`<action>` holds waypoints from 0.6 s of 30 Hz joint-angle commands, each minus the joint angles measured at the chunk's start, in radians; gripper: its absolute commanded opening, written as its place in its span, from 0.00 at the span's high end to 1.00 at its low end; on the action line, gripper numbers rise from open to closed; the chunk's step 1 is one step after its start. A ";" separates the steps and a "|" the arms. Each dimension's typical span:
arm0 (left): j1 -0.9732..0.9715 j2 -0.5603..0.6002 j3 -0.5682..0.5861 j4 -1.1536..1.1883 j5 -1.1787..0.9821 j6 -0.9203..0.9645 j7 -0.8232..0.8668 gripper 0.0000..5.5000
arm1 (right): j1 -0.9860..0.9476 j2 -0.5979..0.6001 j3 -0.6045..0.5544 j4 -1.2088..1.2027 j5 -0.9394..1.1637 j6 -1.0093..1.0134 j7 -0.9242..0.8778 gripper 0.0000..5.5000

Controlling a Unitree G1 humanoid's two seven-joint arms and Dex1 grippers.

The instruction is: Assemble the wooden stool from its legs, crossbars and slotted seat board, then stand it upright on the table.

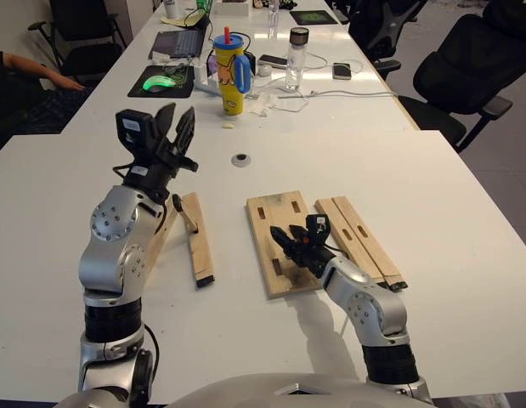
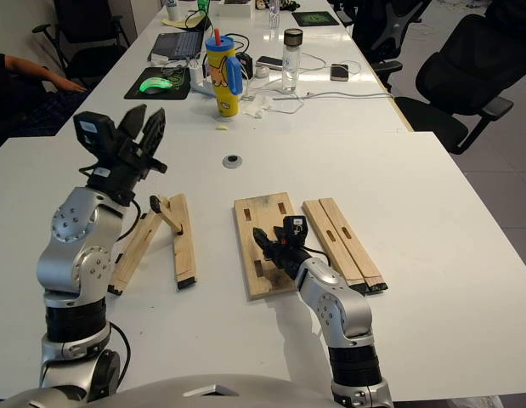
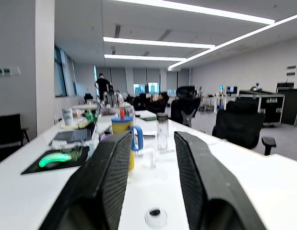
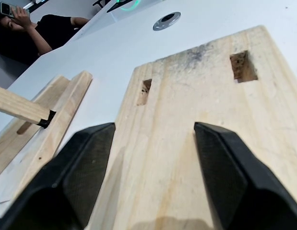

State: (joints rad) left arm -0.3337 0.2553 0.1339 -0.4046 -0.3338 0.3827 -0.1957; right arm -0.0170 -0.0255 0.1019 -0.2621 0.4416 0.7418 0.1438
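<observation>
The slotted seat board (image 1: 278, 223) lies flat in the middle of the table. My right gripper (image 1: 284, 241) hovers low over its near half, open, with nothing between its fingers (image 4: 86, 167); the board's slots (image 4: 243, 65) show just ahead in the right wrist view. Two wooden leg boards (image 1: 361, 238) lie side by side to the right of the seat board. On the left lie another leg board (image 2: 183, 240) and a second one (image 2: 135, 246), with a short crossbar (image 2: 166, 212) leaning between them. My left gripper (image 1: 174, 134) is raised above these left pieces, open and empty.
A round cable grommet (image 1: 240, 160) sits in the table beyond the boards. Farther back stand a yellow cup (image 1: 231, 78), a water bottle (image 1: 295, 58), a laptop (image 1: 179, 42) and a green-lit mouse (image 1: 159, 82). Office chairs (image 1: 466, 76) stand off the table's right side.
</observation>
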 commanded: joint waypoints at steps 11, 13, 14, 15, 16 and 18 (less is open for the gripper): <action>0.183 0.067 -0.166 0.175 0.197 0.188 -0.005 0.70 | 0.006 -0.011 0.003 0.074 -0.012 0.067 0.005 0.44; 0.135 0.052 -0.155 0.173 0.191 0.177 0.000 0.70 | 0.010 -0.008 0.001 0.074 -0.011 0.066 0.003 0.44; 0.113 0.043 -0.146 0.175 0.187 0.170 0.004 0.70 | 0.011 -0.008 0.003 0.077 -0.014 0.062 0.003 0.44; 0.099 0.036 -0.138 0.175 0.185 0.165 0.006 0.70 | 0.012 -0.006 0.003 0.080 -0.016 0.060 0.003 0.44; 0.085 0.028 -0.128 0.168 0.177 0.149 0.006 0.70 | 0.012 -0.004 0.002 0.082 -0.016 0.058 0.002 0.44; 0.061 0.019 -0.110 0.151 0.171 0.115 0.007 0.70 | 0.010 0.001 0.001 0.083 -0.016 0.056 -0.001 0.44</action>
State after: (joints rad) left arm -0.2570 0.2879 0.0048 -0.2594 -0.1509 0.5083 -0.1894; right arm -0.0422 -0.0253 0.0966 -0.2267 0.4397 0.7539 0.1577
